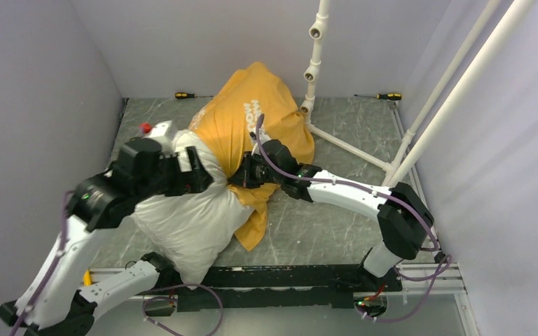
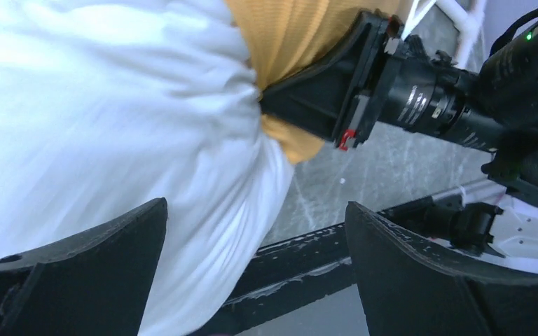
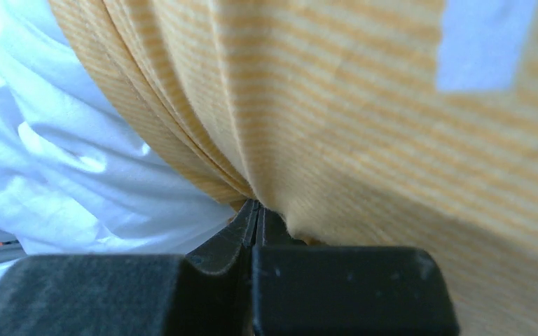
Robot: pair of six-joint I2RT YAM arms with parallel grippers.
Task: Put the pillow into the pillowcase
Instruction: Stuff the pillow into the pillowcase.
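The white pillow (image 1: 189, 217) lies on the table with its far end inside the orange-yellow pillowcase (image 1: 252, 112), whose mouth bunches round the pillow's middle. My right gripper (image 1: 242, 175) is shut on the pillowcase's gathered edge; the wrist view shows the jaws pinched on orange fabric (image 3: 336, 133) beside the white pillow (image 3: 63, 161). My left gripper (image 1: 199, 171) is open in the air above the pillow, with the pillow (image 2: 112, 119) in front of its left finger (image 2: 91, 266) and nothing held. The right gripper's body (image 2: 336, 84) shows in the left wrist view.
A white pipe frame (image 1: 315, 63) stands behind the pillowcase and runs along the right. Two screwdrivers (image 1: 185, 94) (image 1: 389, 96) lie at the table's back edge. A small red thing (image 1: 145, 128) sits left of the pillow. The black front rail (image 1: 287, 276) borders the near edge.
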